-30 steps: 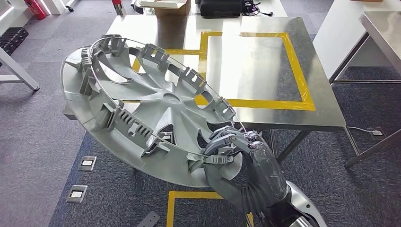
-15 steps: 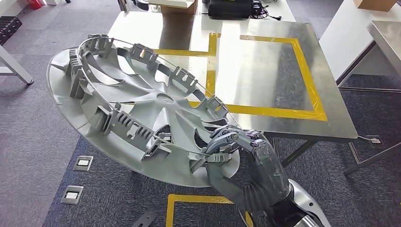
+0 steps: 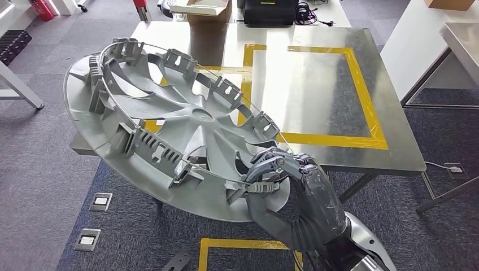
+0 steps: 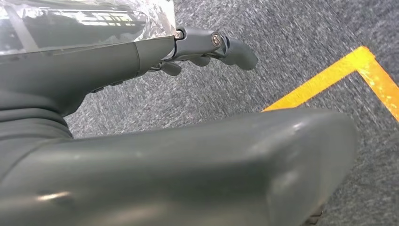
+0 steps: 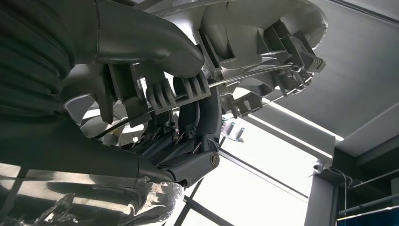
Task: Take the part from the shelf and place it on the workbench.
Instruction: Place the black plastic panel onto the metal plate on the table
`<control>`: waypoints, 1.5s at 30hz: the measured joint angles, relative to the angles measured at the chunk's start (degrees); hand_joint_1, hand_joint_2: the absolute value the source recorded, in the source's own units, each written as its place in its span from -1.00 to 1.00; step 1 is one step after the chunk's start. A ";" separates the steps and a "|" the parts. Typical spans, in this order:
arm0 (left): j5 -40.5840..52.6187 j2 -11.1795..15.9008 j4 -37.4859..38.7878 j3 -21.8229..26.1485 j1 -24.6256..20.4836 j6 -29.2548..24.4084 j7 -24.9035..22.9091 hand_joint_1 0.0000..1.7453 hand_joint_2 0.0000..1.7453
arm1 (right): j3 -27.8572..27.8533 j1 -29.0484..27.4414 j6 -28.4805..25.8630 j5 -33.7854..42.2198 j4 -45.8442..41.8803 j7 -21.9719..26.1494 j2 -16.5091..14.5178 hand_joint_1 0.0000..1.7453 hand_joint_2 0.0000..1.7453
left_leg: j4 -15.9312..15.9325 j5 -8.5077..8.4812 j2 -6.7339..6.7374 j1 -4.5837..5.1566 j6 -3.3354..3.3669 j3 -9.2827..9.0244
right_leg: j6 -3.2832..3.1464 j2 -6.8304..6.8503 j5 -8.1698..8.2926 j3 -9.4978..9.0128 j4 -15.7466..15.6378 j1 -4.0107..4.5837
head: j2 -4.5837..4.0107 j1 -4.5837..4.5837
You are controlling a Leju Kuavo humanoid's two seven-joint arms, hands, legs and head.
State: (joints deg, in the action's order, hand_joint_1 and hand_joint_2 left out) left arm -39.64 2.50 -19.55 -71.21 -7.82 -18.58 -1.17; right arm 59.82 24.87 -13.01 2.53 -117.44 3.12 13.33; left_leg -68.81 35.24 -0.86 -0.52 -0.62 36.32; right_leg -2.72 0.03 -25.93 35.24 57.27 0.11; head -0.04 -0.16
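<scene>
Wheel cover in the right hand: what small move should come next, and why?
Probably carry it a little further forward and to the right over the workbench, then lower it. The right hand grips the wheel cover at its near rim; the cover is tilted, and much of it overhangs the bench's left and near edges, above the carpet, not yet inside the yellow tape rectangle.

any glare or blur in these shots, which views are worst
Head view: sharp, but the steel workbench mirrors bright overhead light. Right wrist view: blown-out backlight leaves the right hand and wheel cover dark. Left wrist view: the left hand looks soft.
</scene>
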 joint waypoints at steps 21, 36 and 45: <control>0.21 0.27 -0.26 0.00 -0.22 -0.13 -0.22 -1.00 1.00 | -0.09 0.34 0.22 0.23 0.31 0.37 0.09 1.00 1.00 | 8.73 -5.19 -0.28 0.23 2.22 -3.80 | 0.95 -0.29 -0.52 5.39 8.73 0.34 | 0.00 0.56; 0.71 0.56 -0.48 -0.03 -0.19 -0.13 -0.31 -1.00 1.00 | -0.26 0.43 0.36 0.56 1.28 0.51 0.02 1.00 1.00 | 2.83 -6.26 0.18 -0.64 -1.65 0.60 | 0.71 -0.32 -1.54 -1.64 0.52 -0.22 | 0.00 0.05; 1.23 0.30 -0.73 -0.02 -0.28 0.01 -0.49 -1.00 1.00 | -1.10 0.99 -0.72 0.06 2.32 -2.55 0.08 1.00 1.00 | 8.46 -6.82 -0.34 -0.70 -0.20 -1.51 | 0.88 -0.43 -2.15 -0.83 1.73 0.26 | 0.00 0.18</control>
State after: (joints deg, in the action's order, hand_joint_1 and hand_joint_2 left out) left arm -38.41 2.79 -20.28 -71.23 -8.09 -18.57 -1.66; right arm 58.72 25.85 -13.73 2.59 -115.13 0.57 13.41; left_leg -60.36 28.41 -1.20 -1.23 -0.82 34.81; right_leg -1.85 -0.40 -28.08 34.41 59.00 0.37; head -0.04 0.02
